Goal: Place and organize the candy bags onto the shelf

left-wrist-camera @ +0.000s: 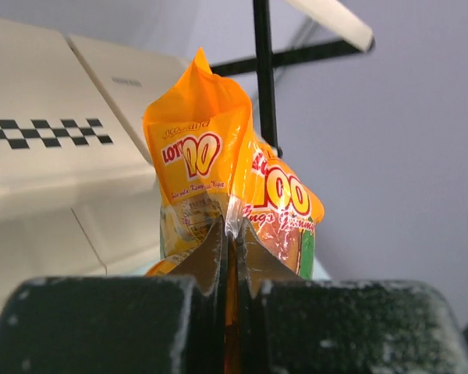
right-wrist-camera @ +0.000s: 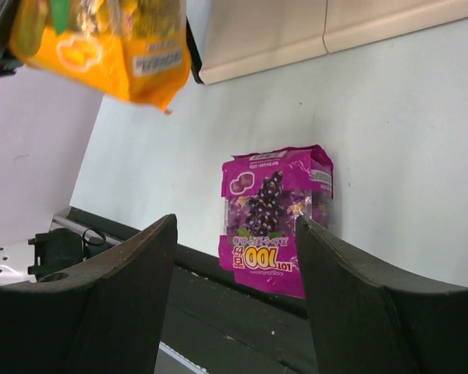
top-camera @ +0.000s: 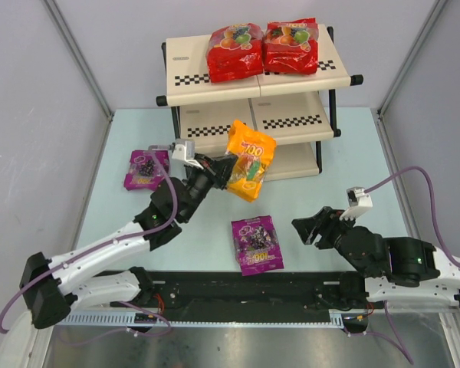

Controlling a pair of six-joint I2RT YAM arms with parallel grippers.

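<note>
My left gripper [top-camera: 219,170] is shut on the orange-yellow candy bag [top-camera: 250,159] and holds it in the air in front of the shelf [top-camera: 291,84], level with its middle tier. In the left wrist view the bag [left-wrist-camera: 218,179] is pinched at its seam between my fingertips [left-wrist-camera: 232,234]. Two red bags [top-camera: 235,52] [top-camera: 291,46] lie side by side on the top tier. One purple bag [top-camera: 257,244] lies on the table near the front, and also shows in the right wrist view [right-wrist-camera: 274,214]. Another purple bag [top-camera: 146,169] lies at the left. My right gripper [top-camera: 307,228] is open and empty, right of the front purple bag.
The table [top-camera: 353,169] is pale blue with grey walls on three sides. A black rail [top-camera: 245,287] runs along the near edge between the arm bases. The shelf's black frame post [left-wrist-camera: 264,70] stands just behind the held bag.
</note>
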